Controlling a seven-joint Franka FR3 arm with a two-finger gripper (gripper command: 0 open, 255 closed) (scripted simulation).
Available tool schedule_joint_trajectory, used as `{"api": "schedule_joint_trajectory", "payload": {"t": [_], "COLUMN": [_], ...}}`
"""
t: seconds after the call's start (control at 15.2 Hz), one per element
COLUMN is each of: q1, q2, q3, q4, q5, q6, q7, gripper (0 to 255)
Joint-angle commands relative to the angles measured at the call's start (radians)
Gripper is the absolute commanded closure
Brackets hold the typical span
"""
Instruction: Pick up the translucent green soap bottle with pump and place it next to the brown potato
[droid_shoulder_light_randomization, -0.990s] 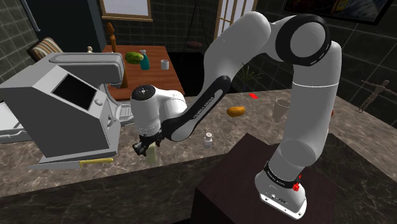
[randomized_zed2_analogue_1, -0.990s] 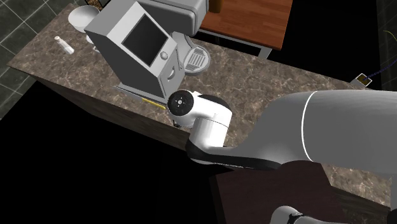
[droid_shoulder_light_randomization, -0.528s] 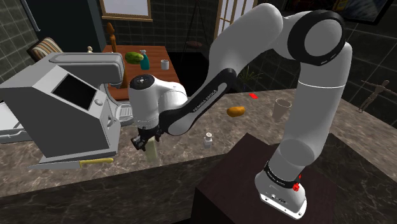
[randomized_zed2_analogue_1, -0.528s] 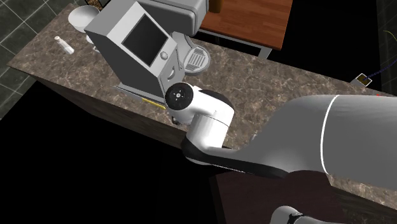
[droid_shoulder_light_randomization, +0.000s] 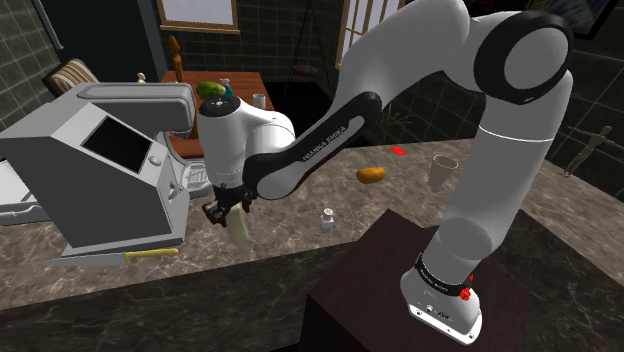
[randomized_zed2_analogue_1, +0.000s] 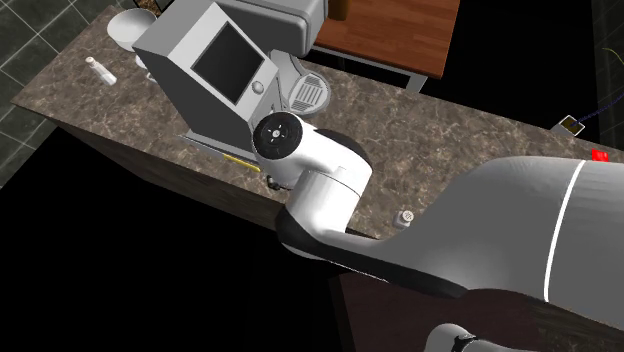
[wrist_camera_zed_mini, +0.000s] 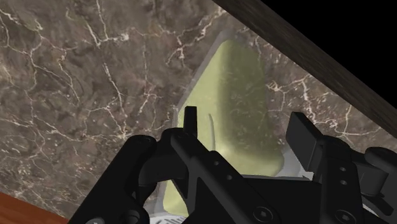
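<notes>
The white arm (droid_shoulder_light_randomization: 400, 60) rises from its stand (droid_shoulder_light_randomization: 400, 270) at the lower right of the shoulder view and climbs straight to a dark-ringed joint in the upper right corner. From there it bends back across the top of the frame and slopes down to the left. The wrist turns downward just left of centre, so the black pincer (droid_shoulder_light_randomization: 222, 212) points at the marbled counter (droid_shoulder_light_randomization: 290, 238). In the second exterior view the same wrist joint sits as a white disc just left of centre, over the counter's near edge, with the thick upper link filling the lower right. The pincer is open around the soap bottle (droid_shoulder_light_randomization: 241, 232), a pale yellow-green body that shows below the fingers at a slight tilt, near the counter's front edge. Whether its base touches the counter cannot be told. In the wrist view the two black fingers (wrist_camera_zed_mini: 191, 121) flank the bottle (wrist_camera_zed_mini: 245, 83) at a wide spread, with a gap between the right finger and the bottle. The bottle's body stretches away from them over the brown marble (wrist_camera_zed_mini: 76, 83). The brown potato (droid_shoulder_light_randomization: 372, 175) lies on the counter right of centre in the shoulder view, well apart from the bottle. A small white bottle (droid_shoulder_light_randomization: 327, 220) stands between them. A big grey machine (droid_shoulder_light_randomization: 90, 190) sits at the left, just beside the pincer.
</notes>
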Motion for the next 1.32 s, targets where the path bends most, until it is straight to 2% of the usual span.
{"api": "schedule_joint_trajectory", "payload": {"t": [0.0,0.66,1.25], "q1": [-0.007,-0.024,-0.029], "q2": [-0.023,-0.112,-0.172], "q3": [0.007,0.024,0.024], "q4": [0.005,0.060,0.129], "q5": [0.027,0.131,0.196], "q6": [-0.018,-0.125,-0.230], "q7": [-0.022,-0.108,-0.167], "gripper": [255,255,255]}}
